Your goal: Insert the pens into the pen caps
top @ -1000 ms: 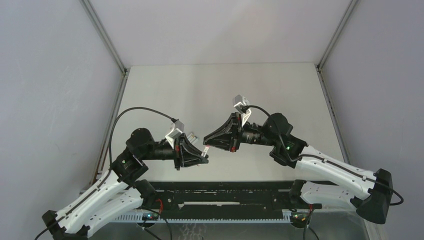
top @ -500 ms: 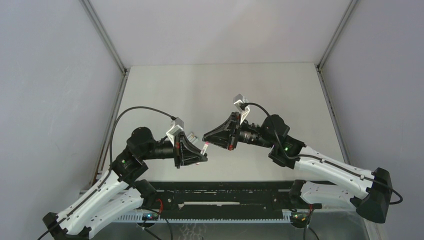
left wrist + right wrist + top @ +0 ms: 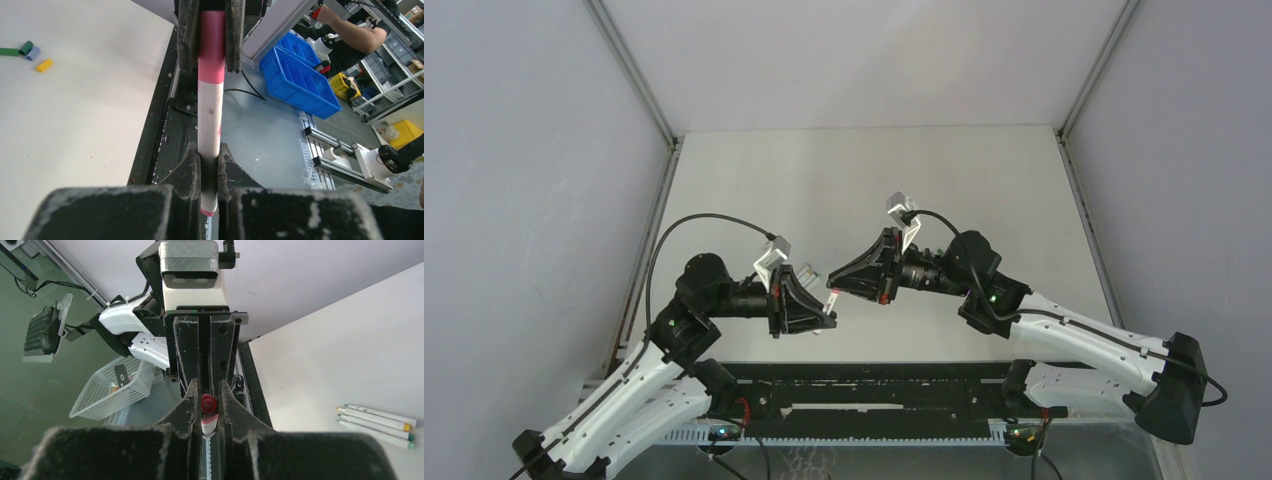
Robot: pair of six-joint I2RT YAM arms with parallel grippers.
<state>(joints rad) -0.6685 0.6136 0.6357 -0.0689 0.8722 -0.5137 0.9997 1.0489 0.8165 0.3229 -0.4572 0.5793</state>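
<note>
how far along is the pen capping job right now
None looks finished yet. In hand: the left gripper holds a white pen, the right gripper holds the pink cap, already over the pen's end; whether it is fully seated I cannot tell. Left: four pens and the two green caps, blue cap and yellow cap lie loose.

This is a robotics lab or workshop. The white tabletop (image 3: 864,190) sits inside grey panel walls (image 3: 524,150) on metal framing. Beyond it are blue storage bins (image 3: 300,75), racks of shelves (image 3: 400,40), metal rails (image 3: 327,142), a white basket (image 3: 100,395) and a person (image 3: 352,32) at work.
</note>
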